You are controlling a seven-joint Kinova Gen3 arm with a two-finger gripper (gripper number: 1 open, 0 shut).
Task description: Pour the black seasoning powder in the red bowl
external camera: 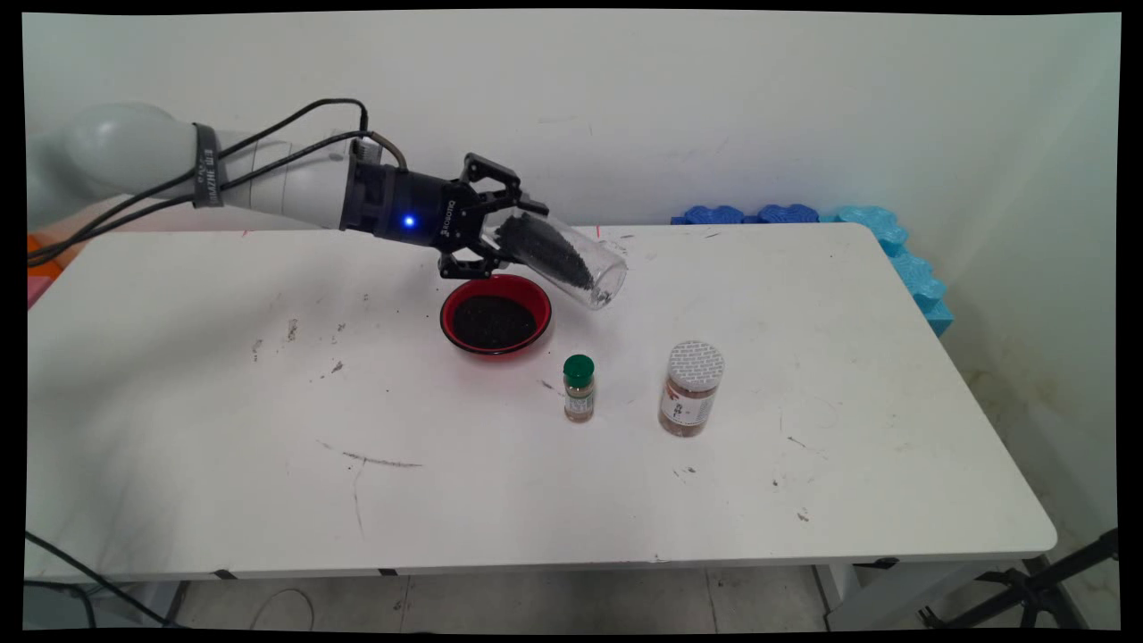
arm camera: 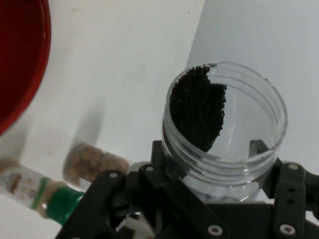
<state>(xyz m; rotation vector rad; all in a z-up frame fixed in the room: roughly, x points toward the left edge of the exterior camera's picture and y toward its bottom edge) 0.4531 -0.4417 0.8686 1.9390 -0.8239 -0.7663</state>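
Observation:
My gripper [external camera: 502,239] is shut on a clear plastic jar [external camera: 563,259] partly full of black grains. The jar is tipped nearly on its side, its open mouth pointing left and slightly up, above and just right of a red bowl [external camera: 496,315] that holds black grains. In the hand view the jar [arm camera: 224,124] sits between the fingers with the grains banked against one side, and the red bowl's rim [arm camera: 30,64] shows at the left edge.
A small green-capped spice bottle [external camera: 579,388] and a larger white-capped jar [external camera: 690,388] of brown lumps stand in front of the bowl, to its right. Blue foam pieces [external camera: 893,246] line the table's far right corner. Both bottles appear blurred at the lower left of the hand view.

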